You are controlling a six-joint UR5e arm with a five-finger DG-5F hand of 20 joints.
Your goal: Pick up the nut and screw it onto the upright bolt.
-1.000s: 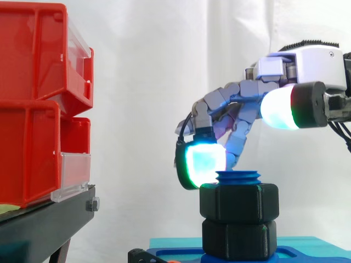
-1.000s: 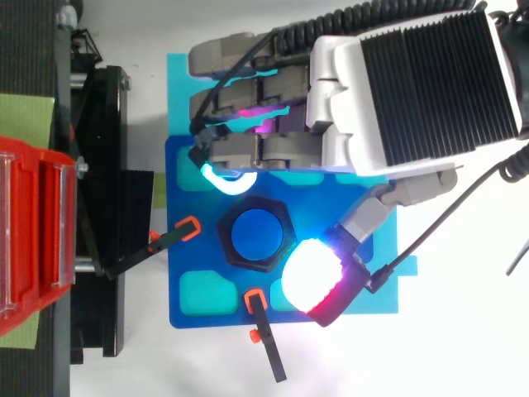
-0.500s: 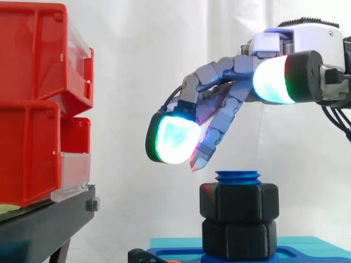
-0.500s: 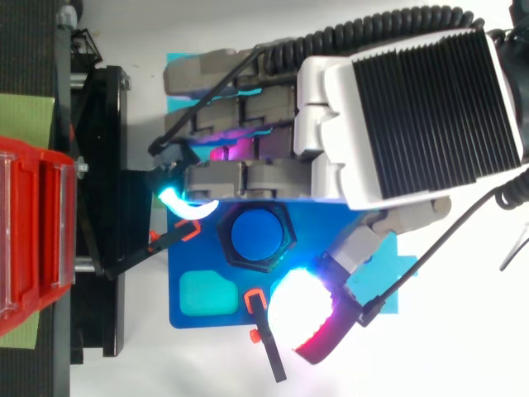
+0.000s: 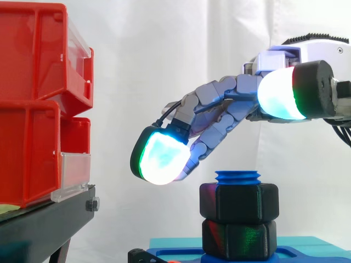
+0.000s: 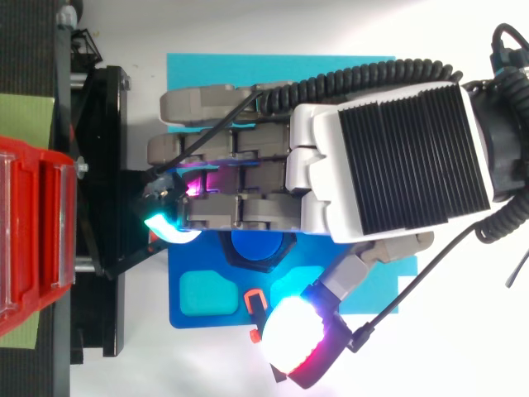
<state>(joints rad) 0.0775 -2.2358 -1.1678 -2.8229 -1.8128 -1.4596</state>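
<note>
Nut (image 5: 238, 201) is seen threaded on the upright blue bolt (image 5: 238, 176), just below and clear of the hand (image 6: 397, 157), whose fingers are loosely extended, gripping nothing.

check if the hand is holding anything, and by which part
Nothing is held: the hand hovers open, fingers partly bent, above the upper nut on the blue bolt.

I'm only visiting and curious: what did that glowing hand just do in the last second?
The hand moved sideways above the blue bolt, its fingers partly straightened, and it stretched left toward the red bins, holding nothing. The upper nut and lower nut stayed put on the bolt.
</note>
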